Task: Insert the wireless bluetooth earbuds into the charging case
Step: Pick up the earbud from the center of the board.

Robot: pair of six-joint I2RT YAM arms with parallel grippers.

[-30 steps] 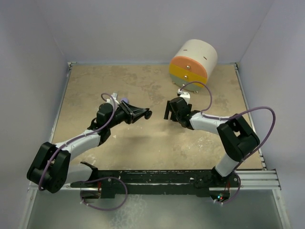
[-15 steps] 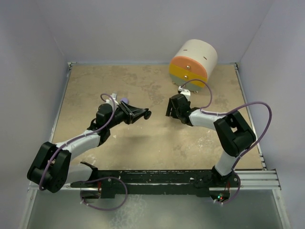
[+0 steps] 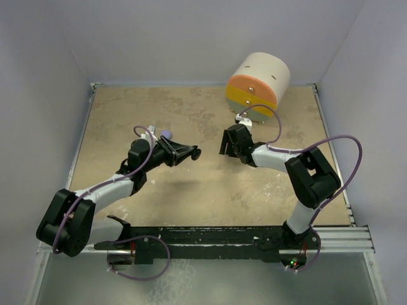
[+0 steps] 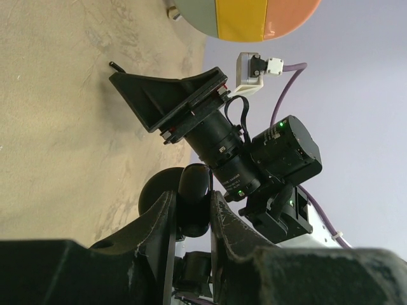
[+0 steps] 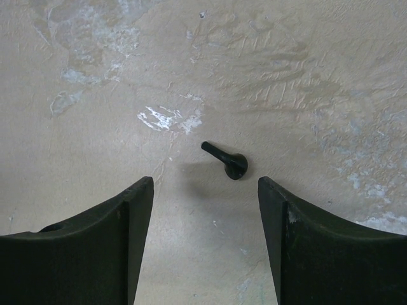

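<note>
Overhead, a mottled beige tabletop [image 3: 191, 197] fills the view. Two tools meet near its middle.

The left tool [image 3: 194, 153] points right. Its fingers [image 4: 159, 222] are pinched narrow on a small glossy black rounded puck [image 4: 194, 197], held off the tabletop.

The right tool [image 5: 205, 190] faces it w/ a short gap btwn them. It tips down toward the tabletop, jaws wide apart, nothing btwn them.

In the right wrist cam, the tiny black earbud [image 5: 226, 162] has a round head w/ a thin stem. It lies flat on the tabletop just beyond the fingertips, roughly centred on the gap, touching neither finger.

A small pale lilac bit [image 3: 166, 134] shows just beside the left arm [image 3: 114, 181] in the top view. Can't tell if it rests on the tabletop.

At the far edge a white drum [image 3: 267, 70] lies on its side, round face striped orange and yellow, apart from the black earbud.
</note>
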